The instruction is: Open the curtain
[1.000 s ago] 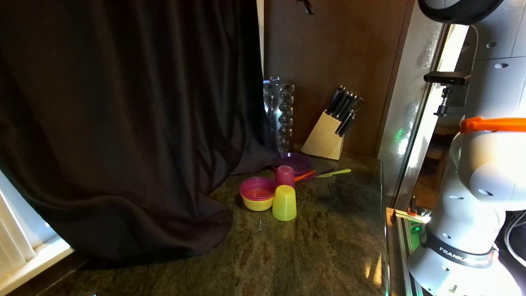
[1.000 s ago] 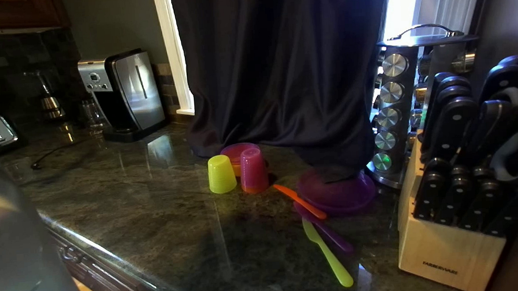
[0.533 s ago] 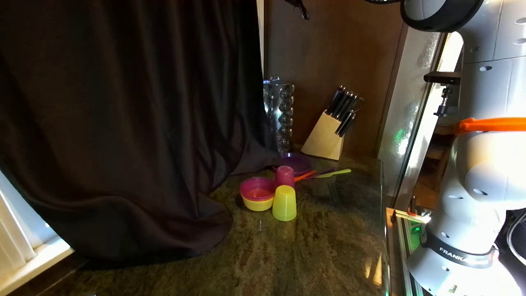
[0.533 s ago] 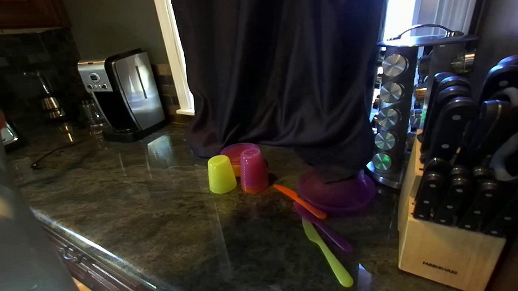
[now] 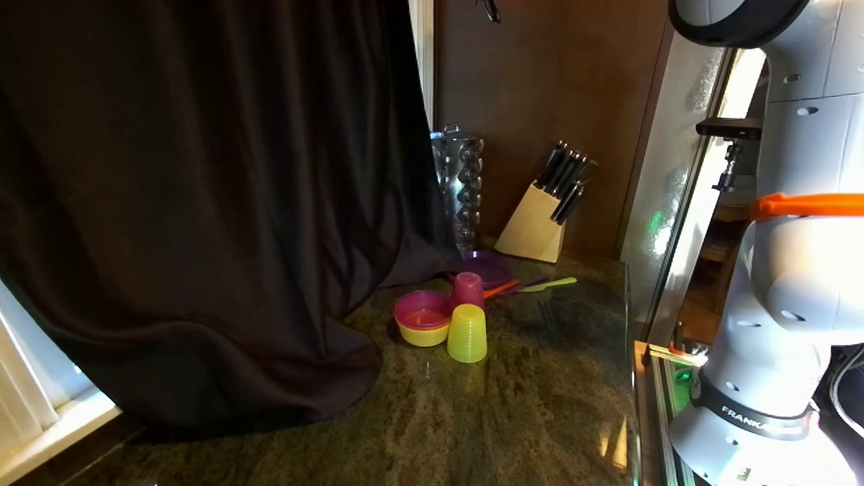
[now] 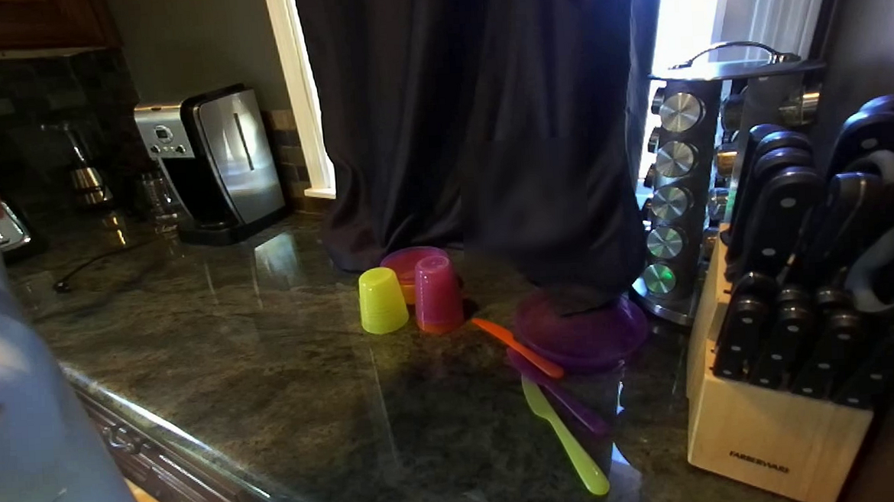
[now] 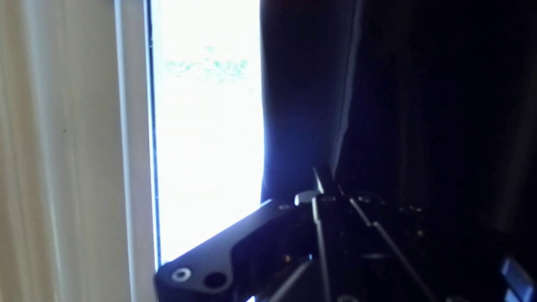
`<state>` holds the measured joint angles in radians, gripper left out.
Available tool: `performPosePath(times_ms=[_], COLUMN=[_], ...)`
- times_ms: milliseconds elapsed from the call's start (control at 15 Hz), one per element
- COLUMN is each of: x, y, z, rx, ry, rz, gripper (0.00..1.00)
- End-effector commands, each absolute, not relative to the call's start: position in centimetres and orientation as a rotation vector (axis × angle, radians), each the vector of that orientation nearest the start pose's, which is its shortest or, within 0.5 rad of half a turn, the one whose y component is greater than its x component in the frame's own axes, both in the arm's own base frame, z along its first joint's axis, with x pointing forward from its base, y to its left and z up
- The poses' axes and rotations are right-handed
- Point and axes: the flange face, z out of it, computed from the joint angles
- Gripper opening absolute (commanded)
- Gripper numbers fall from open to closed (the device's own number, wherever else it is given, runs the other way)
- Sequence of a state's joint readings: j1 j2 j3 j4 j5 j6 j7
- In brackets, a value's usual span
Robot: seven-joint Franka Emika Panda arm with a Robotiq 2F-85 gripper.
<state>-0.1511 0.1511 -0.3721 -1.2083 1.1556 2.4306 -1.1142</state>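
The dark curtain [image 5: 202, 202] hangs in deep folds over the window and bunches on the counter. It also fills the upper middle of an exterior view [image 6: 471, 127]. In the wrist view my gripper [image 7: 326, 180] is shut, its fingertips together at the curtain's [image 7: 302, 96] edge. A fold of the cloth narrows down to the tips and appears pinched between them; the cloth between the pads is too dark to see. Both exterior views leave the jaws out or hidden, with the arm [image 5: 803, 270] at the side.
Bright window glass [image 7: 209, 138] shows beside the curtain. A spice rack [image 6: 676, 170] and knife block [image 6: 777, 417] stand near its edge. By its hem are a yellow cup [image 5: 467, 334], a pink cup [image 6: 438, 293], bowls [image 5: 423, 317], a purple plate [image 6: 581, 332] and plastic knives [image 6: 568, 436].
The curtain's upper edge near the spice rack has drawn inward, baring more of the window and its frame. The arm first leaned toward the counter, then moved back slightly. The tableware stayed put.
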Motion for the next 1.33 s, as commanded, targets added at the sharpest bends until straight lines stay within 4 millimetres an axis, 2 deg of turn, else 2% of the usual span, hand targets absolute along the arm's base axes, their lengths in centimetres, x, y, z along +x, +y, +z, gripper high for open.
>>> performPosePath(times_ms=[0, 133, 467, 600, 800, 1267], x=[54.9, 55.4, 55.5, 54.8, 53.6, 51.2], y=[-25.6, -23.7, -16.6, -13.4, -9.6, -3.3], z=[82.7, 82.5, 81.0, 80.7, 80.7, 79.9], rx=[-2.268, -2.243, -2.179, -2.132, -2.078, -1.967], ry=[-0.250, -0.293, -0.519, -0.621, -0.743, -0.957], rz=[-2.002, -1.997, -1.901, -1.873, -1.839, -1.712], gripper=[0.01, 0.01, 0.01, 0.01, 0.01, 0.01])
